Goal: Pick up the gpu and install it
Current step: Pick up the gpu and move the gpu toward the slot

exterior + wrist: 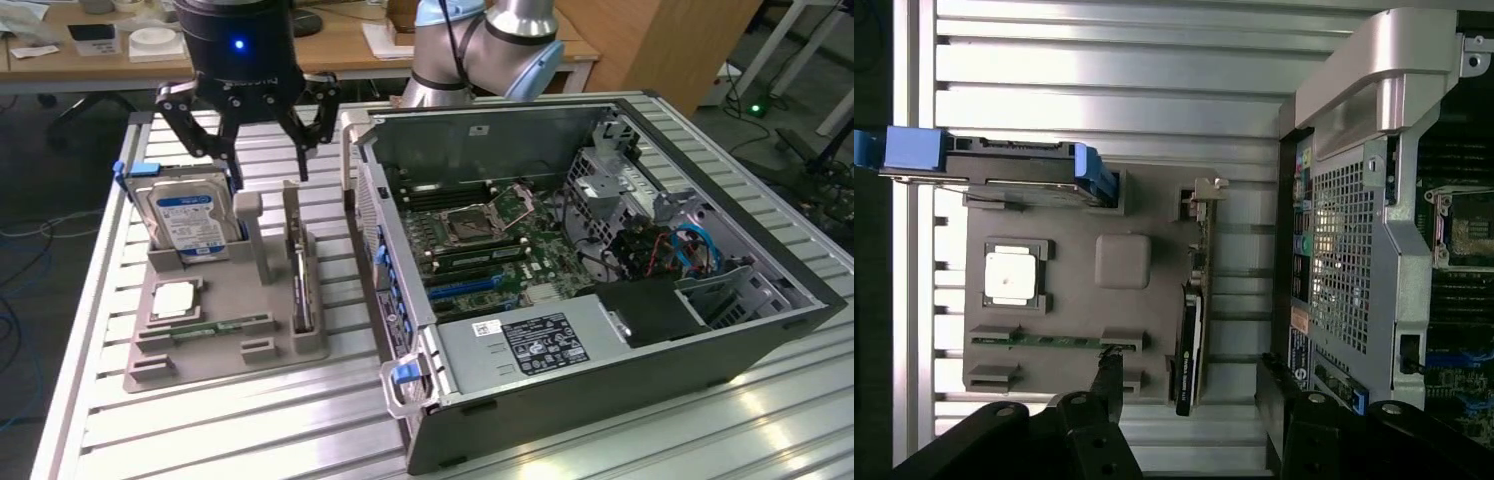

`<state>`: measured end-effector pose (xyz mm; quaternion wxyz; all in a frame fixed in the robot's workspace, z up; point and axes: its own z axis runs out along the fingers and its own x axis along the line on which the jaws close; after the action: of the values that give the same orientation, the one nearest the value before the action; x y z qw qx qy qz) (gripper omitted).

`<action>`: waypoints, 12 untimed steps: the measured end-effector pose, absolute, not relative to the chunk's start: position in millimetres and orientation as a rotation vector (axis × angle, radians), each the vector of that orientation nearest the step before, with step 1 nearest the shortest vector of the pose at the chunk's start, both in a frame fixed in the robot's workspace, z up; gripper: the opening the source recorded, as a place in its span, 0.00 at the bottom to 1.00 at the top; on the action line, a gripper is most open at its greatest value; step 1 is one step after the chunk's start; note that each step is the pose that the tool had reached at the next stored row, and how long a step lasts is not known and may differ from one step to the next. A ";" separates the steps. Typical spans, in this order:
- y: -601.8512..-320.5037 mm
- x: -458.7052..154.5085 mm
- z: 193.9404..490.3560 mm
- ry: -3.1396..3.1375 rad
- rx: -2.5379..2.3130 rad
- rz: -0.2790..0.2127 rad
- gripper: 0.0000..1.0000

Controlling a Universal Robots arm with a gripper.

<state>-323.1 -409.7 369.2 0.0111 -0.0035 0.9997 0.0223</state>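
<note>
The gpu [302, 292] stands on its long edge in a slot of the grey parts tray [220, 355], a thin dark card seen edge-on. In the wrist view the gpu [1192, 330] runs along the tray [1074, 300], with its pale metal bracket at the far end. My gripper [268, 172] hangs open above the tray's near end, higher than the card and touching nothing. The two dark fingers [1106, 385] straddle the line of the card, so the gripper [1189, 395] has the card's near end between them from above.
A silver hard drive [187, 222] with blue rails stands in the tray beside the gpu. A CPU [174, 298] and a memory stick [214, 327] lie flat there. The open computer case [627, 330] with its motherboard [494, 240] lies at the exterior view's right, on the slatted table [240, 430].
</note>
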 end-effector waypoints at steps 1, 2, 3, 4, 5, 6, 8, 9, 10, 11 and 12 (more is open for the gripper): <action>-410.2 -323.1 368.3 3.119 -0.012 0.069 0.65; -410.6 -323.0 367.3 3.119 -0.014 0.069 0.65; -410.7 -322.8 366.4 3.119 -0.016 0.069 0.65; -410.7 -322.5 365.5 3.119 -0.017 0.069 0.65; -410.7 -321.9 364.5 3.119 -0.018 0.069 0.65; -410.7 -321.3 363.6 3.119 -0.018 0.069 0.65; -410.7 -319.8 362.1 3.119 -0.018 0.069 0.65; -410.7 -319.1 361.3 3.119 -0.018 0.069 0.65; -410.7 -318.5 360.5 3.119 -0.019 0.070 0.65; -410.8 -317.9 359.7 3.119 -0.019 0.070 0.65; -410.8 -317.4 359.0 3.119 -0.019 0.070 0.65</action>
<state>-317.4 -410.8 359.0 0.0110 -0.0061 0.9997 0.0223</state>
